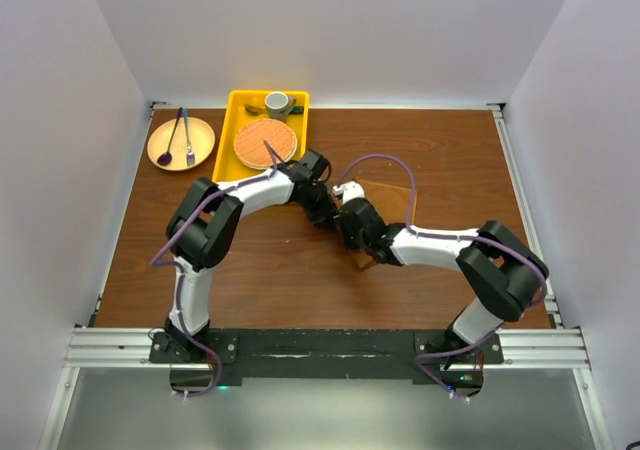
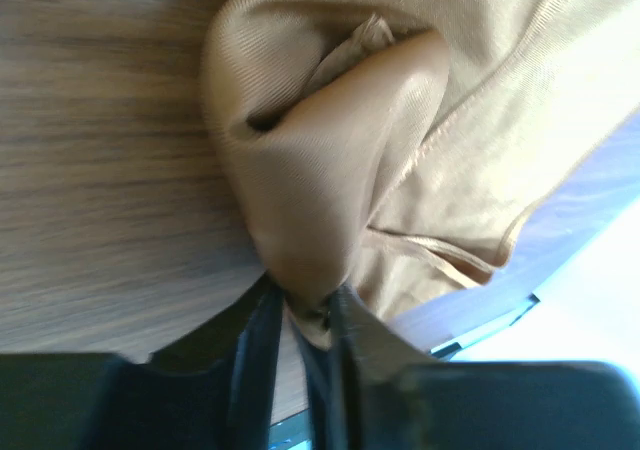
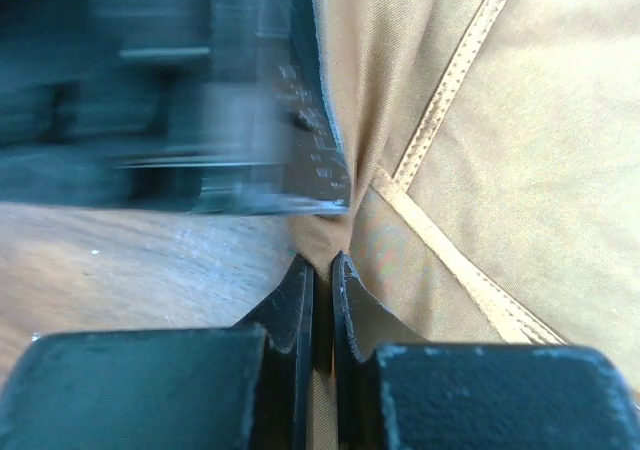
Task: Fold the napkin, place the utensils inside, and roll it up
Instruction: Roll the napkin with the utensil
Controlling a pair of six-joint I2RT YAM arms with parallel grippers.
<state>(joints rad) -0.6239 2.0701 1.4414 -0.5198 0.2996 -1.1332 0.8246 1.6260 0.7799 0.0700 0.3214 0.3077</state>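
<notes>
My left claw [image 2: 305, 305] was pinching a bunched fold of the napkin [image 2: 340, 150], its two fingers close together with the cloth gathered into a rounded lump just beyond their tips. My right claw [image 3: 322, 270] was pressed almost together on the same napkin, a thin pleat of cloth caught in the narrow slit between its fingers. A stitched hem [image 3: 455, 65] ran slantwise across the flat cloth to the right of that pleat. From above, my two claws met just beside each other near the middle of the bench [image 1: 270, 260]. The napkin lay there under and to the right of them, most of it hidden by my right arm, with a rust-brown corner showing on the far right side of my wrists. In my right wrist view a dark, blurred block stood just beyond my fingertips, touching the cloth; it was too smeared to make out in detail. I could not pick out the cream spoon anywhere. At the back of the bench, left of the middle, sat a yellow tray [image 1: 238, 120] holding a round orange mat [image 1: 262, 140] and a small cup [image 1: 277, 102]. Left of the tray, a wooden plate [image 1: 202, 140] carried a purple spoon [image 1: 166, 154].
</notes>
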